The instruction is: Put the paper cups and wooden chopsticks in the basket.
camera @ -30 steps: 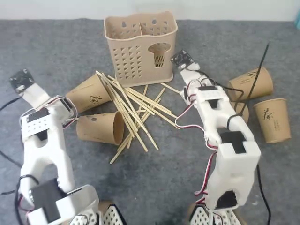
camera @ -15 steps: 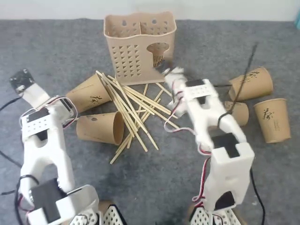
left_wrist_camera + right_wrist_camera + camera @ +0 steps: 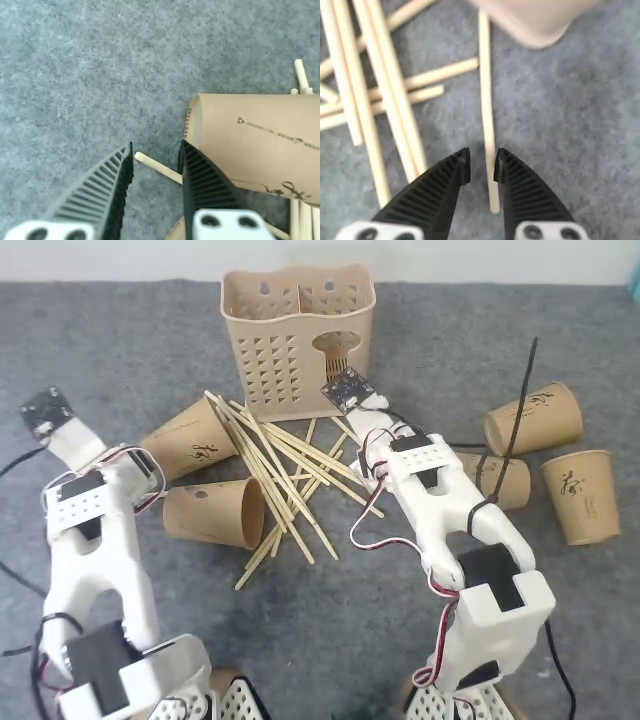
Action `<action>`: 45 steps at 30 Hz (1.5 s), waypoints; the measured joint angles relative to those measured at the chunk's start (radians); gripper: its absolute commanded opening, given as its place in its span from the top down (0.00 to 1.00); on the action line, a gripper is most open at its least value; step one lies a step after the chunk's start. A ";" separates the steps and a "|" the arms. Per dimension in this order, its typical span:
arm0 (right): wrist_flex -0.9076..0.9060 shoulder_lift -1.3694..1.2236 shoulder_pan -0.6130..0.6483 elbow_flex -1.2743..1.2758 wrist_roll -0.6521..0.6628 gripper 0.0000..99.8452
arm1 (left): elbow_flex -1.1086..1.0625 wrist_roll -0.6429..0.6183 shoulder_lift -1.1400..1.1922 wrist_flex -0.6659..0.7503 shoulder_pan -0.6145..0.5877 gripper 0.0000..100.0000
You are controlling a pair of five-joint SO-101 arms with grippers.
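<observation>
1. While the left hand (image 3: pixel 155 162) hangs low over the grey desk (image 3: pixel 75 60) at the near left, its jaws stand well apart and grip nothing. The blunt end of a wooden chopstick (image 3: pixel 159 168) lies on the desk between them.
2. A tipped paper cup (image 3: pixel 255 135) lies just beside one finger of that hand.
3. The right hand (image 3: pixel 481 167) sits by the near right corner of the basket (image 3: pixel 300 340), which stands upright at the far centre. Its jaws are parted by a narrow gap, and a single chopstick (image 3: pixel 486 110) lies flat under the gap.
4. The chopstick pile (image 3: pixel 285 475) lies scattered on the desk, just near of the basket.
5. Two cups (image 3: pixel 215 513) lie on their sides left of the pile, and three more cups (image 3: pixel 582 495) lie to the right.
</observation>
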State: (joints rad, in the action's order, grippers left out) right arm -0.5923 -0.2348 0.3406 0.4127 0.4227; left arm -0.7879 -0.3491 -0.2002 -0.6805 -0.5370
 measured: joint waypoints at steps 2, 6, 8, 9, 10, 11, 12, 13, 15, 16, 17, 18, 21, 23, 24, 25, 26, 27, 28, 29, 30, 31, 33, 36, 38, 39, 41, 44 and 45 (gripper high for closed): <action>0.003 -0.002 0.000 0.000 0.000 0.90 | 0.000 0.000 0.000 0.000 0.000 0.86; -0.020 -0.002 0.006 -0.005 0.000 0.90 | 0.000 0.000 0.003 0.000 0.000 0.86; -0.025 -0.002 0.005 -0.005 0.000 0.90 | 0.000 0.000 0.003 0.000 0.000 0.86; -0.026 -0.002 0.005 -0.005 0.000 0.90 | 0.000 0.000 0.003 0.000 0.000 0.86; -0.026 -0.002 0.003 -0.005 0.000 0.90 | 0.000 0.000 0.003 0.000 0.000 0.86; -0.028 -0.002 0.003 -0.005 0.000 0.90 | 0.000 0.000 0.003 0.000 0.000 0.86; -0.028 -0.002 0.003 -0.005 0.000 0.90 | 0.000 0.000 0.003 0.000 0.000 0.86; -0.028 -0.002 0.003 -0.005 0.000 0.90 | 0.000 0.000 0.003 0.000 0.000 0.86; -0.028 -0.002 0.003 -0.005 0.000 0.90 | 0.000 0.000 0.003 0.000 0.000 0.86; -0.023 -0.002 0.003 -0.005 0.000 0.90 | 0.000 0.000 0.003 0.000 0.000 0.86; -0.015 -0.008 -0.002 -0.005 0.000 0.90 | 0.000 0.000 0.003 0.000 0.000 0.86; -0.008 -0.021 -0.008 -0.008 0.000 0.90 | 0.000 0.000 0.003 0.000 0.000 0.86; -0.006 -0.069 -0.017 -0.043 0.000 0.90 | 0.000 0.000 0.003 0.000 0.000 0.86; -0.041 -0.103 -0.015 -0.095 0.000 0.90 | 0.000 0.000 0.003 0.000 0.000 0.86; -0.068 -0.120 -0.015 -0.124 0.000 0.91 | 0.000 0.000 0.003 0.000 0.000 0.86; -0.097 -0.138 -0.017 -0.157 0.000 0.93 | 0.000 0.000 0.003 0.000 0.000 0.86; -0.129 -0.157 -0.018 -0.190 0.000 0.97 | 0.000 0.000 0.003 0.000 0.000 0.86; -0.160 -0.172 -0.018 -0.219 0.000 1.00 | 0.000 0.000 0.003 0.000 0.000 0.86; -0.189 -0.181 -0.020 -0.245 0.000 0.99 | 0.000 0.000 0.003 0.000 0.000 0.86; -0.218 -0.189 -0.026 -0.267 0.000 0.99 | 0.000 0.000 0.003 0.000 0.000 0.86; -0.245 -0.193 -0.028 -0.281 0.000 1.00 | 0.000 0.000 0.003 0.000 0.000 0.86; -0.270 -0.193 -0.028 -0.288 0.000 0.99 | 0.000 0.000 0.003 0.000 0.000 0.86; -0.310 -0.193 -0.026 -0.293 -0.002 0.99 | 0.000 0.000 0.003 0.000 0.000 0.86; -0.333 -0.178 -0.026 -0.275 -0.006 0.99 | 0.000 0.000 0.003 0.000 0.000 0.86; -0.336 -0.133 -0.026 -0.215 -0.006 0.99 | 0.000 0.000 0.003 0.000 0.000 0.86; -0.336 -0.104 -0.026 -0.181 -0.006 0.99 | 0.000 0.000 0.003 0.000 0.000 0.86; -0.342 -0.034 -0.026 -0.086 -0.006 0.99 | 0.000 0.000 0.003 0.000 0.000 0.86; -0.351 0.117 -0.026 0.072 -0.006 0.99 | 0.000 0.000 0.003 0.000 0.000 0.86; -0.351 0.176 -0.023 0.126 -0.006 0.99 | 0.000 0.000 0.003 0.000 0.000 0.86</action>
State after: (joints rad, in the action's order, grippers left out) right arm -0.9436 -0.0583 0.3176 0.5386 0.4166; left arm -0.7879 -0.3491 -0.1972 -0.6805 -0.5370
